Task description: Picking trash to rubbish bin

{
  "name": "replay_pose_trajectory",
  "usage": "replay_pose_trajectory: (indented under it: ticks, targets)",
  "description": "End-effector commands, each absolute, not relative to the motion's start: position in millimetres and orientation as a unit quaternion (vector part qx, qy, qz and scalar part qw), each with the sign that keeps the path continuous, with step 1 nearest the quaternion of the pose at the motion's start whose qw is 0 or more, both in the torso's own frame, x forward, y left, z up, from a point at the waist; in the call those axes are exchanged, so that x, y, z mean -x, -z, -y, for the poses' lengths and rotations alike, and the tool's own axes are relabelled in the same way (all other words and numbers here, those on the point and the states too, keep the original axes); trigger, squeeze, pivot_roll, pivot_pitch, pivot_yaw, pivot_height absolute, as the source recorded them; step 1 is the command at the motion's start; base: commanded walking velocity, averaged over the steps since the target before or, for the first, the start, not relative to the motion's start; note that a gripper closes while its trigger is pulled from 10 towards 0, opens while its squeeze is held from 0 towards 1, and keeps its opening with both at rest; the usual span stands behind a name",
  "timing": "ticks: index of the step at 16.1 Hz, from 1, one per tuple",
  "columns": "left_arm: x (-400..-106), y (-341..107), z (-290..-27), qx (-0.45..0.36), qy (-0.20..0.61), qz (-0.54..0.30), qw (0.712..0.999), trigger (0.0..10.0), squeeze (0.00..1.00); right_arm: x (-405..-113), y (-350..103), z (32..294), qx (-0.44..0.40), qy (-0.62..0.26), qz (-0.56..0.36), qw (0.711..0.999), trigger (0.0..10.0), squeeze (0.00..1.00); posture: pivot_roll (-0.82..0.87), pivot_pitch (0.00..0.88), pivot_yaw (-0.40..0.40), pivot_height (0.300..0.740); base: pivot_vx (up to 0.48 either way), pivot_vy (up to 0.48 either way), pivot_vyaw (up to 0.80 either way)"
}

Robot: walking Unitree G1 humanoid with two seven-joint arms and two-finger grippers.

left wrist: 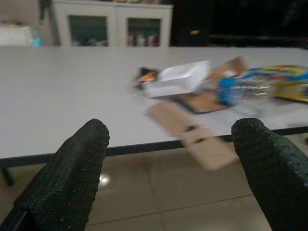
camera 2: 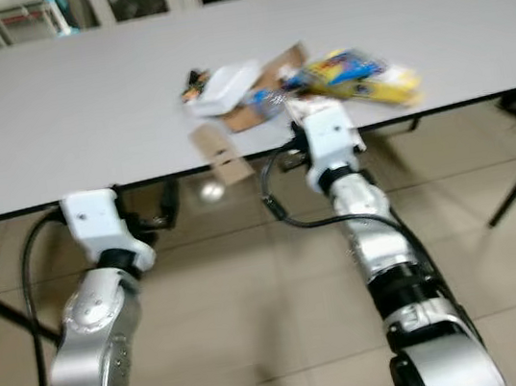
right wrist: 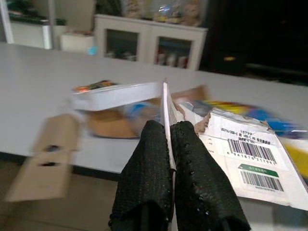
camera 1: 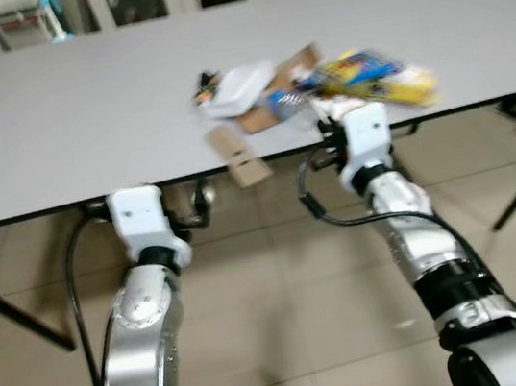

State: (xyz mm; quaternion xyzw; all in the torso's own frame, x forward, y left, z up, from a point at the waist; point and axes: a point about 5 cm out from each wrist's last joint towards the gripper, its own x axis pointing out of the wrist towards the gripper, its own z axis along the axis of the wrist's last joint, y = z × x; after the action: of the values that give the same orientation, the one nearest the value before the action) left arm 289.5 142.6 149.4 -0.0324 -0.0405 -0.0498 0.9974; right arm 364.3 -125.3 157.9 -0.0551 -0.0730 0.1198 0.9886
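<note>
A heap of trash is piled near the front edge of the big grey desk (camera 1: 52,117), a bit right of centre. In it a white foam tray (camera 1: 235,91), shallow and rectangular, is seen lying flat with its long axis running left to right, on top of a flat brown cardboard sheet (camera 1: 291,73). To the right a yellow and blue snack packet (camera 1: 379,79), shiny and crinkly, is laid with its long side pointing right and slightly near. A blue-labelled plastic bottle (left wrist: 240,88) is tucked in on its side between the two, also lengthwise left to right.

A strip of brown cardboard (camera 1: 238,156) with a slot cut in it is hung over the desk's near edge, its long axis running from far-left to near-right, the near end sticking out past the edge.

The right hand (right wrist: 171,139) is held at the desk edge just near the heap, fingers pressed together on a torn piece of white card (right wrist: 245,161) with barcodes and a green sticker printed on it; the thin edge of the card is pinched upright between the rubbery dotted pads.

The left hand (left wrist: 168,173) is held lower, in front of the desk edge and well left of the pile, with its fingers (left wrist: 72,173) spread wide apart and nothing between them. Beige floor tiles (camera 1: 280,277) are seen below.
</note>
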Motion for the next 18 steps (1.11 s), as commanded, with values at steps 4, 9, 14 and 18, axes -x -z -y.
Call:
replay_pose_trajectory:
  ticks: [4, 9, 14, 18]
  targets:
    - [-289.2, -147.4, -148.6, 0.028, 0.041, 0.034, 0.998, 10.0, 0.0, -363.6, -158.6, 120.6, 0.059, -0.126, 0.076, 0.987, 10.0, 0.0, -0.03, 0.099, 0.039, 0.74, 0.0, -0.443, 0.0]
    - [-291.0, -147.4, -150.1, 0.039, 0.034, 0.037, 0.998, 10.0, 0.0, -364.4, -157.2, 120.2, 0.061, -0.128, 0.071, 0.987, 10.0, 0.0, -0.03, 0.097, 0.039, 0.74, 0.0, -0.067, 0.0]
    - [-293.4, -145.8, -158.8, 0.053, 0.0, 0.03, 0.998, 10.0, 0.0, -364.0, -156.0, 121.4, 0.061, -0.127, 0.069, 0.988, 10.0, 0.0, -0.03, 0.094, 0.045, 0.74, 0.0, 0.0, 0.0]
    - [-293.6, -141.8, -170.3, 0.064, -0.036, 0.019, 0.997, 10.0, 0.0, -364.0, -155.7, 121.3, 0.062, -0.127, 0.069, 0.988, 10.0, 0.0, -0.03, 0.094, 0.045, 0.74, 0.0, 0.0, 0.0]
